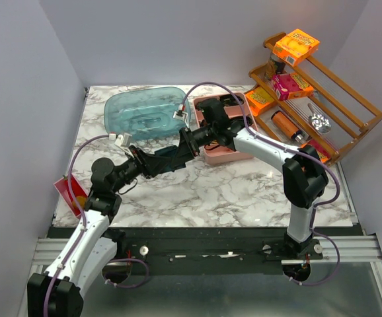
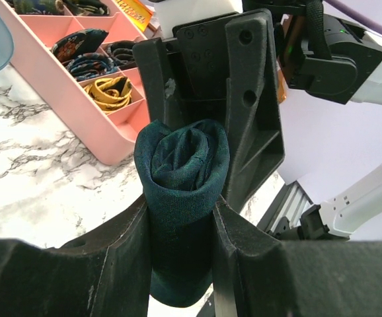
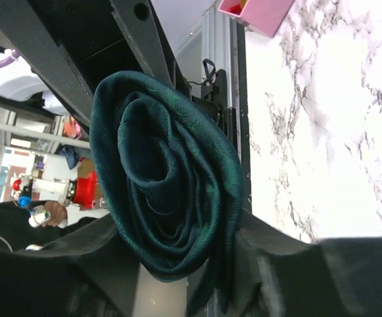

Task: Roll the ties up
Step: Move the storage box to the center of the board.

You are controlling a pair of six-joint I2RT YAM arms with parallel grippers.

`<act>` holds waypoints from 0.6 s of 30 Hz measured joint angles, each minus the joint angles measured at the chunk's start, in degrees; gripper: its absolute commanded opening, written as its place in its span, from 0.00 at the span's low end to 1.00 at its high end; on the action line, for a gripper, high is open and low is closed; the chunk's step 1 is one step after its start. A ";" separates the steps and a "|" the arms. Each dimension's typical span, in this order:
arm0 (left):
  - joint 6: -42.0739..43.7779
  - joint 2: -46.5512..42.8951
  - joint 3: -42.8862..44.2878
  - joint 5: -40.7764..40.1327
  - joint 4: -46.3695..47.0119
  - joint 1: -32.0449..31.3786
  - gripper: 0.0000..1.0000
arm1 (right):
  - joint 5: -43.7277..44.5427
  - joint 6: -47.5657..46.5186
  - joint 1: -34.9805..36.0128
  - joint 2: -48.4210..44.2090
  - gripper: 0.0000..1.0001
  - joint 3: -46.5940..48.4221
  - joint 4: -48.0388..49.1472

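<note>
Tie (image 2: 184, 172), dark teal-green, rolled into a tight coil and held above the marble table (image 1: 244, 191), just beside the near left corner of the pink tray (image 1: 221, 157). The roll's long axis runs along the left gripper's fingers, spiral end facing the right wrist camera. Left gripper (image 2: 181, 205) is clamped on the coil's sides. Right gripper (image 3: 178, 224) is closing on its sides. In the tray lies a gold coil (image 2: 112, 92).

Robotics lab cell, plain grey walls (image 1: 197, 39), marble-look tabletop (image 1: 244, 191), left arm (image 1: 88, 241) and right arm (image 1: 270, 153) on aluminium rail (image 1: 356, 247)
</note>
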 measured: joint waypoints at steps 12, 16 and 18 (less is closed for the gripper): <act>2.08 -1.01 0.81 -4.66 -5.07 -0.35 0.79 | 5.05 -3.48 0.00 -0.04 0.13 2.38 -7.04; 2.56 -1.42 1.55 -7.72 -6.95 -0.68 0.99 | 8.44 -6.08 -0.20 -0.09 0.12 3.54 -10.80; 2.49 -1.40 2.40 -9.60 -7.61 -0.70 0.99 | 10.16 -7.23 -0.57 -0.13 0.12 4.00 -12.70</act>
